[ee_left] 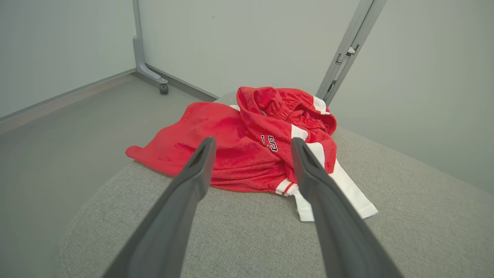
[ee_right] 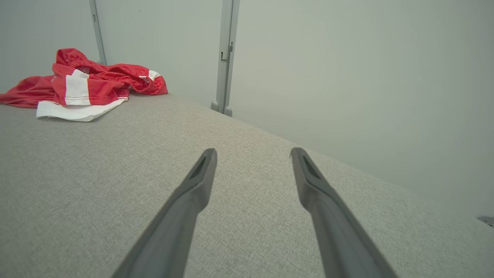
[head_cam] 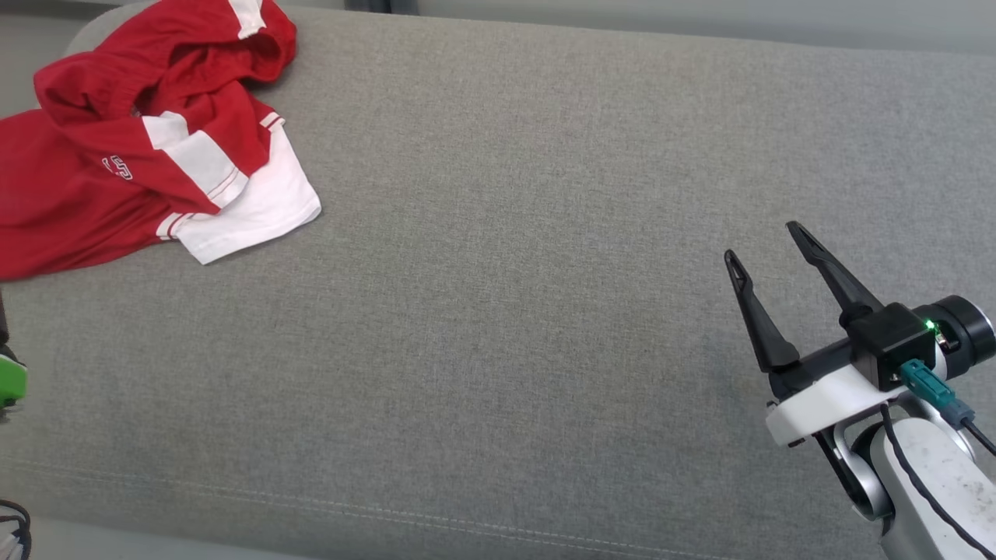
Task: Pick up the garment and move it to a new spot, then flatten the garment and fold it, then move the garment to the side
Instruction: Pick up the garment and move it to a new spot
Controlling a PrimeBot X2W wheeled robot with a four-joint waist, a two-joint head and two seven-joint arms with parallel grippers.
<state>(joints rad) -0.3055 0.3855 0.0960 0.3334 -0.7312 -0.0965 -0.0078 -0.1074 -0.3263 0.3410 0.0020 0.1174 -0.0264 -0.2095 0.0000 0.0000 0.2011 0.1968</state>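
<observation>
Pre-grasp: garment [head_cam: 140, 148] untouched, both grippers spread wide and holding nothing.
Risks: the shorts are bunched in layers, so a shallow pinch would likely catch only the top fold or the white hem and the rest would trail on the lift. One red corner looks to overhang the cushion [head_cam: 506, 311] edge, so a sideways drag could tip it onto the floor. Too deep a pinch could snag the upholstery. Position: the garment lies straight ahead of the left gripper [ee_left: 252, 142], framed between its fingers, near but not touching. It is well apart from the right gripper [head_cam: 762, 242], far forward and to its left.
</observation>
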